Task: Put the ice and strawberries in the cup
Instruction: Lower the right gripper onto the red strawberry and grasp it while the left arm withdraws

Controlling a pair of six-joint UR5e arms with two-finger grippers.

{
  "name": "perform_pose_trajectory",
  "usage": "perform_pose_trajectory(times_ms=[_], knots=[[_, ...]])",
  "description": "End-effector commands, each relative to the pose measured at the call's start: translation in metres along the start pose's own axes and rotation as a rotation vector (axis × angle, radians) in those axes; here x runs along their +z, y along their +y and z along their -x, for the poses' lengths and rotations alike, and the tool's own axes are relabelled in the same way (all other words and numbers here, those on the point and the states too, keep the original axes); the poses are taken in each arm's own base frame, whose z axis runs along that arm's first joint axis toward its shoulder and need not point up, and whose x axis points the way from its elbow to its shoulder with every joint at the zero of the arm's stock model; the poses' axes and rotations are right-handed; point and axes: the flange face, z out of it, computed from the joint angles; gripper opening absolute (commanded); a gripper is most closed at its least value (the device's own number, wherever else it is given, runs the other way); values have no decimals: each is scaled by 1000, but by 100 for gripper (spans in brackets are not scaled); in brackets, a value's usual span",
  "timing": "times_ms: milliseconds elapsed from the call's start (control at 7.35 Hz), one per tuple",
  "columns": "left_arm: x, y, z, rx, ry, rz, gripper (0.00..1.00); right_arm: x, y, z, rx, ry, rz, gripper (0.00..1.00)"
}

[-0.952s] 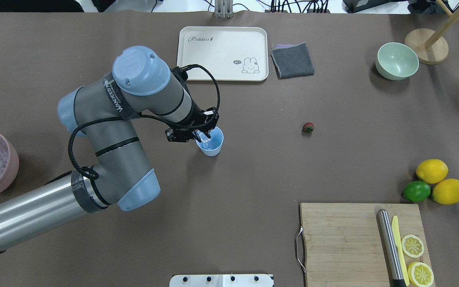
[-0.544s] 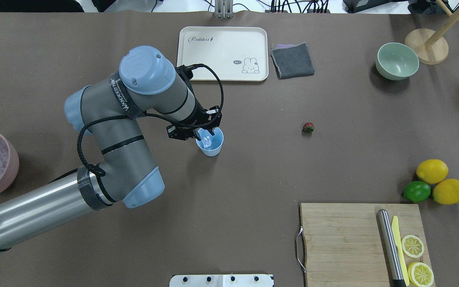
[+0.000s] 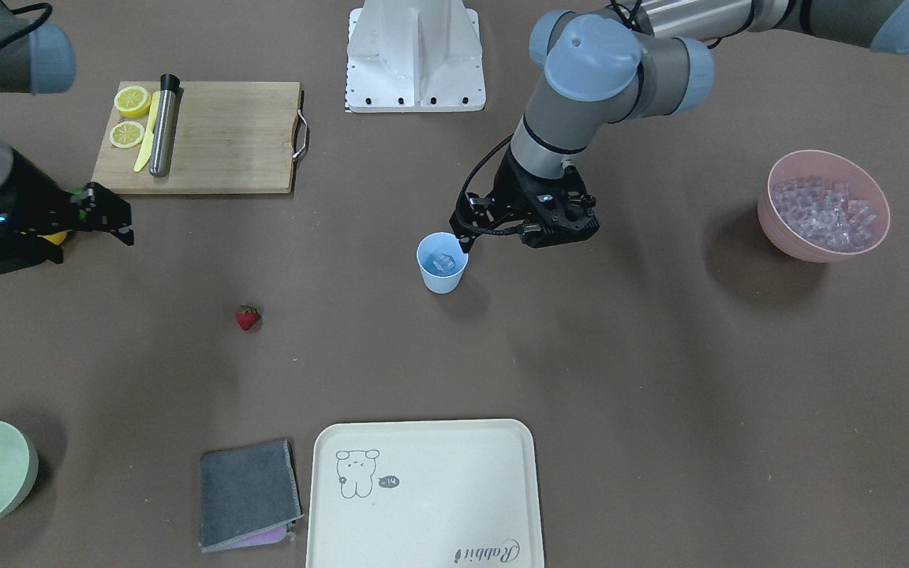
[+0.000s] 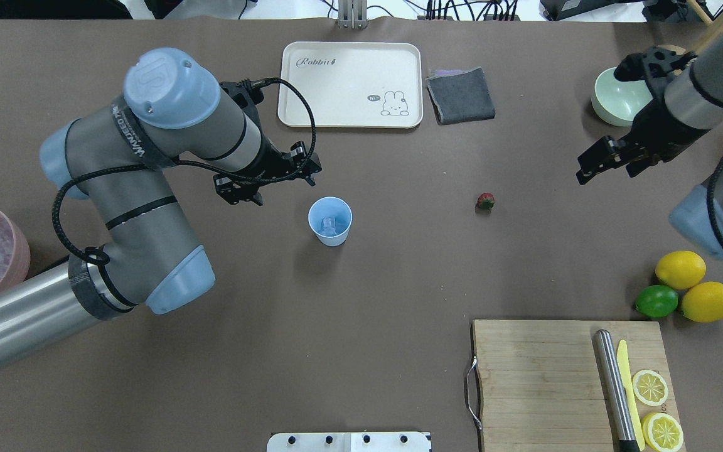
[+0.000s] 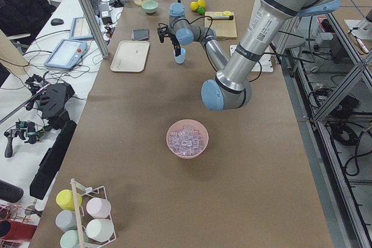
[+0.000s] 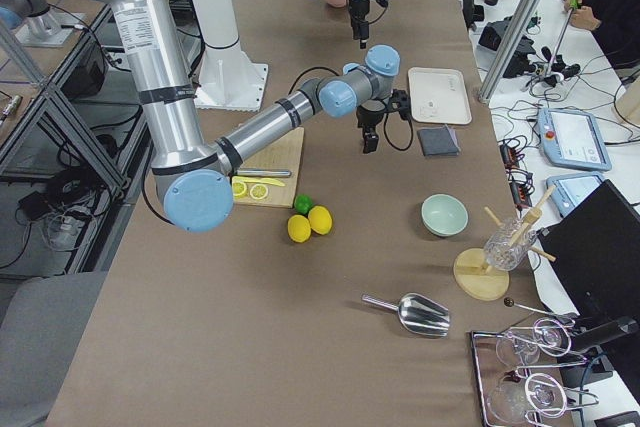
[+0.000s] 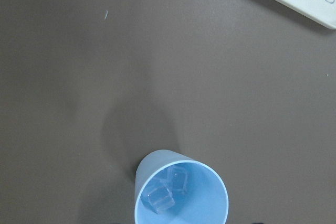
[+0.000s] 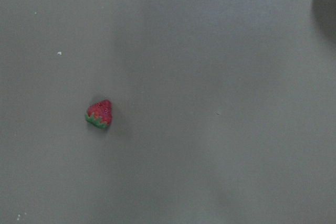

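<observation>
Two cubes of ice (image 7: 167,190) lie at the bottom of the light blue cup (image 4: 342,213), which stands upright on the brown worktop (image 4: 399,282) about midway across it. The left pincer (image 4: 280,187) hangs just beside the cup, on its robot's-left side and a little above the rim, released and carrying nothing. The strawberry (image 4: 485,201) rests on the bare worktop well to the robot's right of the cup, red with its green top showing, touching nothing. Farther out on that same side of the cup, the right pincer (image 4: 606,168) hovers above the worktop, past the strawberry, its fingers spread and empty.

A pink bowl (image 3: 774,233) heaped with more ice sits well to the robot's left of the cup. Beyond the cup, away from the robot, lies a cream tray (image 4: 349,69) printed with a rabbit; a folded grey cloth (image 4: 462,95) lies beyond the cup too, more to the robot's right. Nearer the robot than the cup and to its right is a wooden cutting board (image 4: 543,376) bearing lemon slices.
</observation>
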Motion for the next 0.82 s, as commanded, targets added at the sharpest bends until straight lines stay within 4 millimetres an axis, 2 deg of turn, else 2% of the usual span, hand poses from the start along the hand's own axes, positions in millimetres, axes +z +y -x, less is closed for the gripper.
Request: perform_pose_trajectory(times_ms=[0, 136, 272, 544, 680], knots=[[-16, -27, 49, 84, -31, -40, 98, 67, -1, 58, 54, -15, -63, 96], [-23, -36, 74, 131, -49, -53, 98, 91, -14, 79, 86, -15, -68, 96], [-30, -39, 93, 138, -58, -63, 98, 106, -23, 95, 91, 10, -83, 95], [-35, -35, 93, 133, -67, -63, 98, 132, -35, 99, 98, 50, -76, 94], [-37, -35, 93, 132, -67, -64, 98, 138, -44, 103, 97, 54, -82, 92]])
